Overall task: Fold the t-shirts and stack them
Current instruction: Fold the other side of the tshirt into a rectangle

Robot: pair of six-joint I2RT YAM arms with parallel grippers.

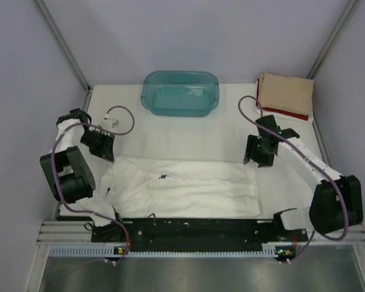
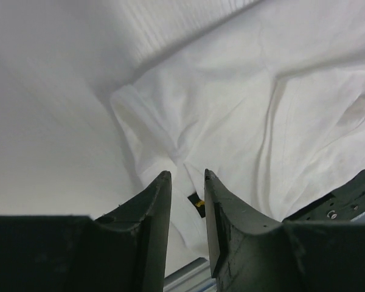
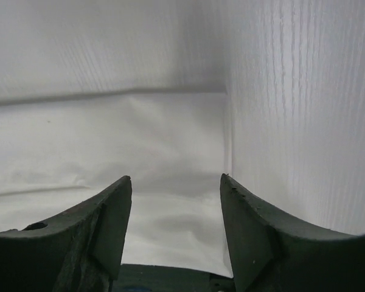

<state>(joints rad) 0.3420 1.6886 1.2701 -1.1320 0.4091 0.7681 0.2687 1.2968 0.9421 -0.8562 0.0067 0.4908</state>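
Inspecting the fold in hand, found white soft-cloth t-shirt (image 1: 188,185) laid flat as a wide band at 6 o'clock of the table, just ahead of the arm bases, small bits of dark print showing. Noted left gripper (image 2: 187,176) over the garment's 10 o'clock corner, jaws a narrow slit apart, nothing between them. Noted right gripper (image 3: 176,181) over the 2 o'clock corner, jaws wide, likewise empty. Confirmed that neither fingertip touched cloth.

Judged next fold to need both far corners taken together. Recommended widening the left jaws before descent, pinching every layer at each corner, and lifting level. Advised drawing both arms toward 6 o'clock at matched pace, so the crease ran straight from 9 to 3 o'clock. Flagged bunched sleeve cloth at 9 o'clock as likely to drag or skew the fold; suggested tucking it first.

Recorded shirt cloth as thin, limp and matte, with soft wrinkles and a rounded fold edge. Recorded finely ribbed white table cover (image 1: 188,131) beneath, close in tone to the shirt, making edges hard to pick out.

Logged tan folded t-shirt (image 1: 286,91) at 1 o'clock, a neat flat rectangle. Logged red t-shirt (image 1: 289,114) directly beneath it, only a thin edge showing at the near side. Logged translucent teal plastic tub (image 1: 147,91) at 12 o'clock, rigid, round-cornered, well apart from the work.
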